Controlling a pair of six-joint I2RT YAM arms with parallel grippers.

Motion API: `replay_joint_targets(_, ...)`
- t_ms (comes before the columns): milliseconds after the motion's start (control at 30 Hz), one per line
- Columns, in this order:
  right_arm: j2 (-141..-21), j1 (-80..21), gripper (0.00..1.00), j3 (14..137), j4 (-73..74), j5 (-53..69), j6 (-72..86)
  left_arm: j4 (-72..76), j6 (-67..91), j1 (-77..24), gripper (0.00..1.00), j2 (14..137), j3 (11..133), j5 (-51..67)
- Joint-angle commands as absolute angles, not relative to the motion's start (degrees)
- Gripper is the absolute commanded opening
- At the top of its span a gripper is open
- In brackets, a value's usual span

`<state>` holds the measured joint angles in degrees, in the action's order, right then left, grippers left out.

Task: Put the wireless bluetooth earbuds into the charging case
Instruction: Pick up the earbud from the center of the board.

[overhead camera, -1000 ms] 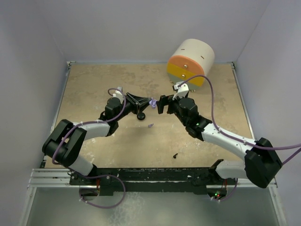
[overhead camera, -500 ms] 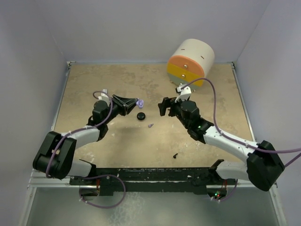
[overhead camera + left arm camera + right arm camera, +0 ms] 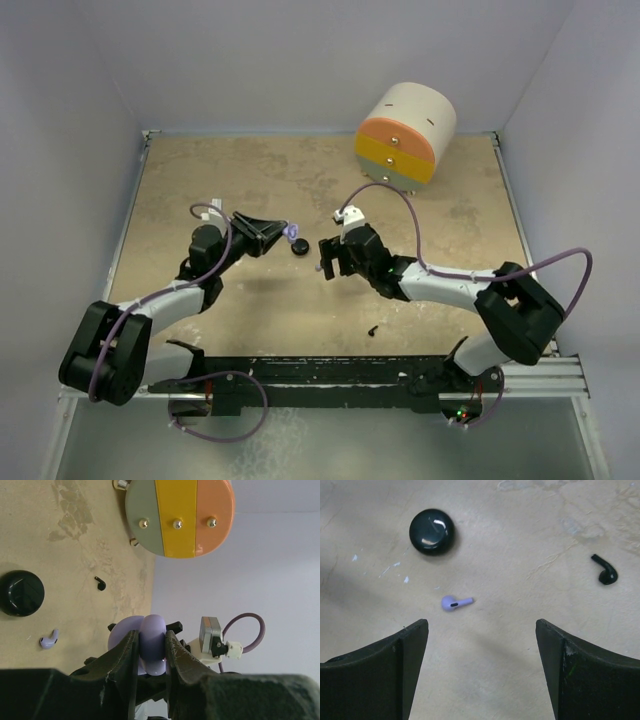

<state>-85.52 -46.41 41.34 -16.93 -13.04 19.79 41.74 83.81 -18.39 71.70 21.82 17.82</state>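
Note:
My left gripper (image 3: 286, 231) (image 3: 150, 652) is shut on the lilac charging case (image 3: 294, 231) (image 3: 151, 639) and holds it above the table. The case's two rounded lobes stick out past the fingertips. The pale lilac earbud (image 3: 455, 602) (image 3: 49, 640) lies loose on the table, just ahead of my right gripper (image 3: 482, 645) (image 3: 328, 258). That gripper hovers over it, open with nothing between its fingers, and leaves it just visible in the top view. The black earbud (image 3: 606, 572) (image 3: 372, 329) (image 3: 100, 583) lies apart, nearer the front edge.
A black round puck (image 3: 299, 247) (image 3: 431, 531) (image 3: 20, 593) sits on the table between the two grippers. A cream drum with a green, yellow and orange face (image 3: 405, 132) (image 3: 179, 516) stands at the back right. Pale walls close in the table.
My left arm has drawn back to the left with the lilac case in its grip. My right gripper has swung left and towards the front, ending over the lilac earbud.

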Motion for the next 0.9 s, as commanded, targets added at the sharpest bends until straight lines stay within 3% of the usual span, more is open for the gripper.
replay_joint_targets(0, -86.4, -49.2, 0.9, 43.3, -15.2, -15.6, 20.3, 43.9, 83.4, -17.2, 0.0, 68.9, 21.6, 18.7)
replay_joint_targets(867, -99.5, -53.0, 0.9, 51.5, -4.6, -27.2, 24.0, 39.3, 83.2, -13.9, 0.0, 63.1, 20.1, 20.8)
